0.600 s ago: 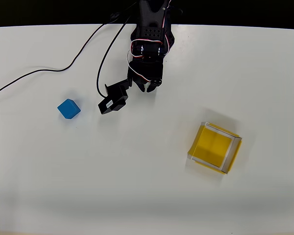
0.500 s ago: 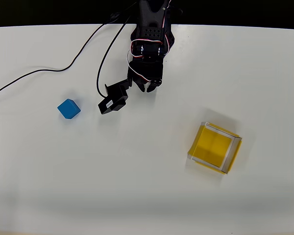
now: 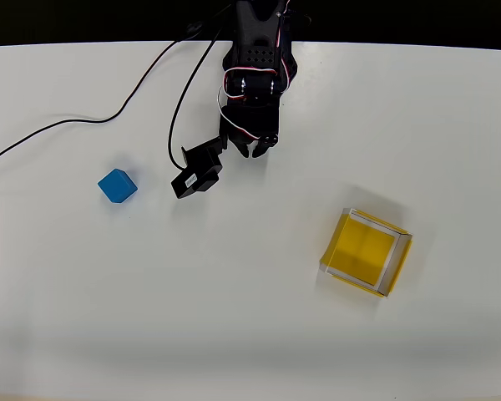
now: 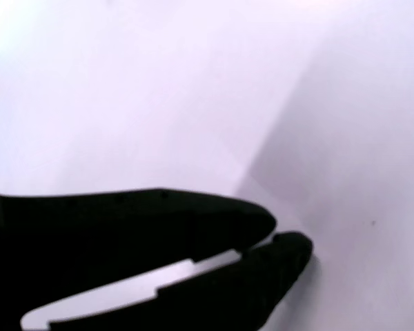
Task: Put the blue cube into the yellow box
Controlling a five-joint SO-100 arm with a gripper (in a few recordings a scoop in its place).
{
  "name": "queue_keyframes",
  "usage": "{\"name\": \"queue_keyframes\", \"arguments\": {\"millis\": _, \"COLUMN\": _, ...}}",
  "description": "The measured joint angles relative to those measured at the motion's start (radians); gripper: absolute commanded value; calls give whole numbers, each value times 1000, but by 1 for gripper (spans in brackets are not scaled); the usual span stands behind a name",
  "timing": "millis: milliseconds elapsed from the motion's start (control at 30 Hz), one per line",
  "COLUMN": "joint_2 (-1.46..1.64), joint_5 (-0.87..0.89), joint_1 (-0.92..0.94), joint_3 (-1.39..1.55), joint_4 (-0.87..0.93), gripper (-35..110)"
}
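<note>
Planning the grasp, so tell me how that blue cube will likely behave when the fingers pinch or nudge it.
The blue cube looks solid with flat, matte faces, so it should stay stiff and grip without much slipping. Sitting flat on the white table, it will probably slide rather than roll if nudged. It seems small and likely light, so an off-centre push by the gripper may spin it.

Seen from overhead, the black camera block [image 3: 195, 174] hanging off the arm has swung a touch to the right and down, and now sits a little farther from the blue cube [image 3: 117, 185]. The gripper [image 3: 255, 150] has stayed in place.
</note>
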Motion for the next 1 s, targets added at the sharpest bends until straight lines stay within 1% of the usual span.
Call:
{"name": "queue_keyframes", "arguments": {"millis": 200, "joint_2": -238, "joint_5": 14, "joint_1": 115, "joint_3": -25, "joint_4": -270, "gripper": 37}}
{"name": "queue_keyframes", "arguments": {"millis": 333, "joint_2": -417, "joint_5": 15, "joint_1": 221, "joint_3": -130, "joint_4": -442, "gripper": 46}}
{"name": "queue_keyframes", "arguments": {"millis": 433, "joint_2": -558, "joint_5": 9, "joint_1": 304, "joint_3": -256, "joint_4": -503, "gripper": 51}}
{"name": "queue_keyframes", "arguments": {"millis": 600, "joint_2": -761, "joint_5": 5, "joint_1": 457, "joint_3": -474, "joint_4": -532, "gripper": 54}}
{"name": "queue_keyframes", "arguments": {"millis": 700, "joint_2": -856, "joint_5": -12, "joint_1": 549, "joint_3": -569, "joint_4": -584, "gripper": 54}}
{"name": "queue_keyframes", "arguments": {"millis": 1000, "joint_2": -1046, "joint_5": -78, "joint_1": 854, "joint_3": -658, "joint_4": -808, "gripper": 54}}
